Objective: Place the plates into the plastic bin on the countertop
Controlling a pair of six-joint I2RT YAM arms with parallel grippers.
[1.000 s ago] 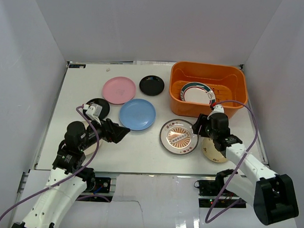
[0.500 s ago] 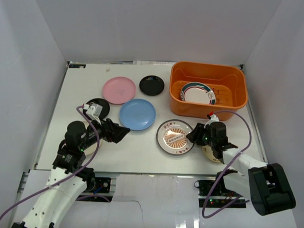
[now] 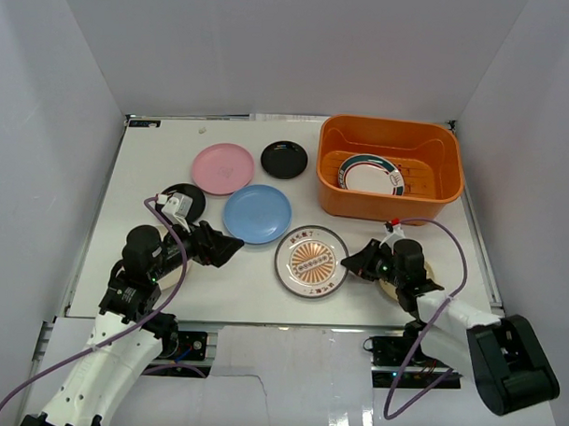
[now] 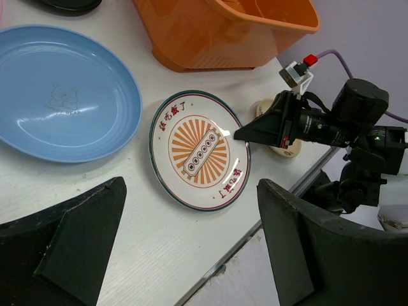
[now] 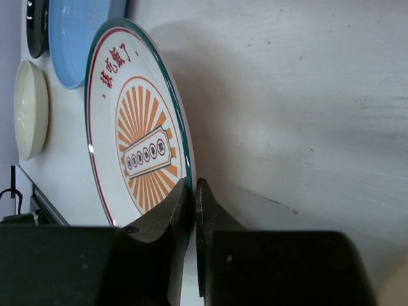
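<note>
Right pincer (image 5: 194, 186) pinches the sunburst plate (image 5: 143, 150) by its rim.

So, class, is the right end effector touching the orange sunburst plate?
Touching: the right wrist view shows the right end effector closed on the rim of the orange sunburst plate.

Twin white-and-black arms, purple cables trailing!
Left arm (image 3: 122, 305): white shells, black joints. Right arm (image 3: 454, 317) matches, with one bulky black link (image 3: 511, 366). Left claw (image 3: 229, 248) and right claw (image 3: 350, 263) are black wedges. A red plug (image 4: 310, 60) tops the right's white block (image 4: 294, 73), purple cable (image 3: 464, 257) looping off.
</note>
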